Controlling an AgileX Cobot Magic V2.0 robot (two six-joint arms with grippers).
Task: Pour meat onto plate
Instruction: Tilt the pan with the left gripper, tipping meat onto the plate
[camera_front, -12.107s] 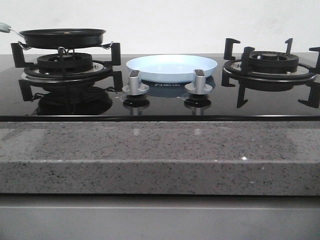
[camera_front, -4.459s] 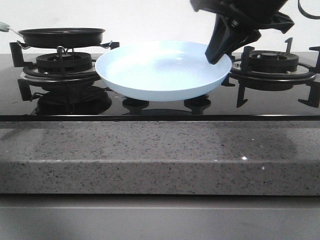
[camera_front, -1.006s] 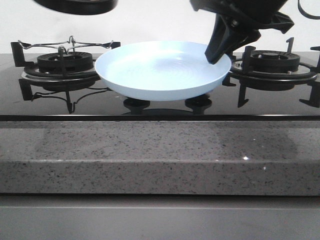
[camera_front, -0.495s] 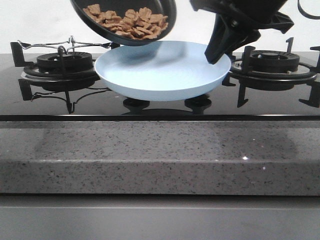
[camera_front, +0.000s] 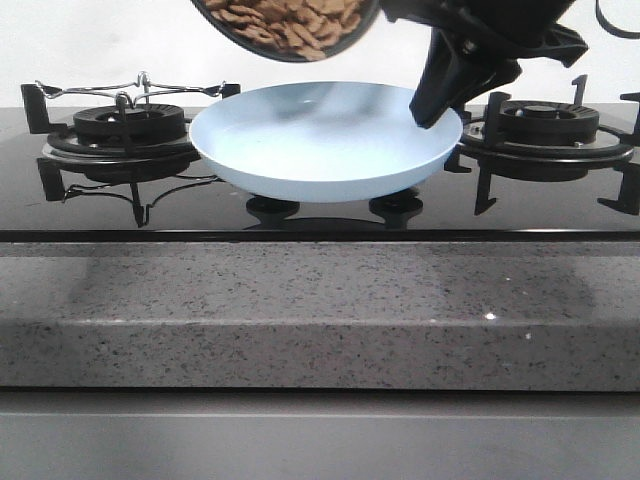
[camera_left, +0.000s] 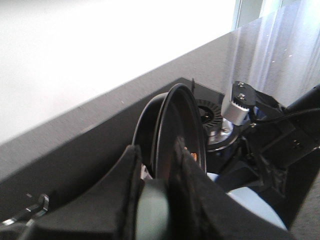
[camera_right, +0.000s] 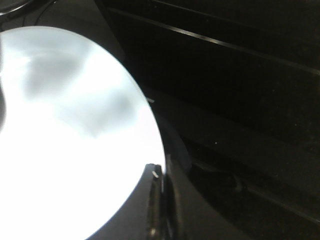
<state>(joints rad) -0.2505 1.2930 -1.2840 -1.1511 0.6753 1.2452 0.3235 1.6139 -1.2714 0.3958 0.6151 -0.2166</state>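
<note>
Your left gripper has its fingers closed narrowly on the pale handle of the black frying pan, which hangs tilted at the top centre of the front view, cut off by the upper edge. The meat lies inside it as a heap of orange-brown pieces, directly above the plate and not touching it. Your right gripper comes down from the upper right, and its dark fingers pinch the plate's right rim; the plate sits tipped slightly toward you, above the two knobs at centre.

Going left to right, you see a bare left burner with its wire stand, the plate at mid frame, then the right burner. All of it stands on a glossy black glass hob, with a speckled grey stone counter below it and a plain white wall behind.

In the left wrist view the pan is seen edge-on and only a sliver of meat shows. The right wrist view is washed out: the plate is a white glare, and the fingers at its rim are barely readable.
</note>
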